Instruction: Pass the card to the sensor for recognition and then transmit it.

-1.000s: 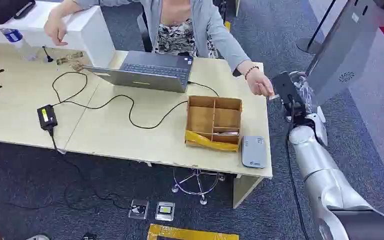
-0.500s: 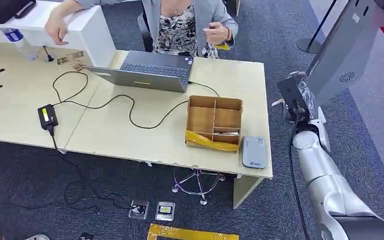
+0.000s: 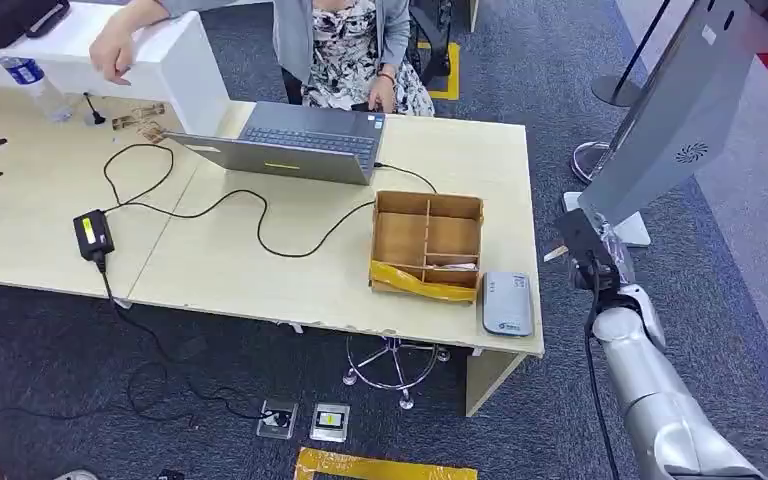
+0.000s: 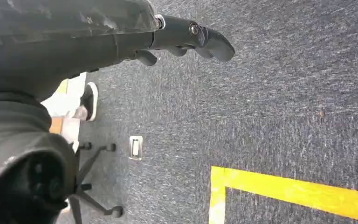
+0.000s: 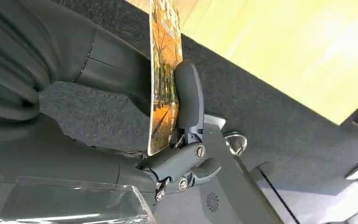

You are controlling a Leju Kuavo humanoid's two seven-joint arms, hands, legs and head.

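My right hand (image 3: 587, 252) hangs off the table's right edge, level with the wooden box. It pinches a card (image 3: 556, 253), of which a pale edge pokes out toward the table. Up close, the card (image 5: 164, 70) has an orange autumn picture and stands edge-on between the thumb and a dark finger (image 5: 189, 93) of my right hand (image 5: 182, 140). The grey card sensor (image 3: 506, 303) lies flat on the table's near right corner, left of the hand and a little nearer to me. My left hand (image 4: 186, 37) hangs over the carpet, holding nothing.
A wooden compartment box (image 3: 428, 245) sits just left of the sensor on the light table (image 3: 260, 270). A laptop (image 3: 300, 140), cables and a black adapter (image 3: 93, 235) lie further left. A person (image 3: 345, 45) sits behind the laptop. A grey sign stand (image 3: 665, 120) leans close behind my right hand.
The person's hand, which met my right hand at the table's far right edge, has drawn back to the laptop. My right hand has come down toward me with the card.
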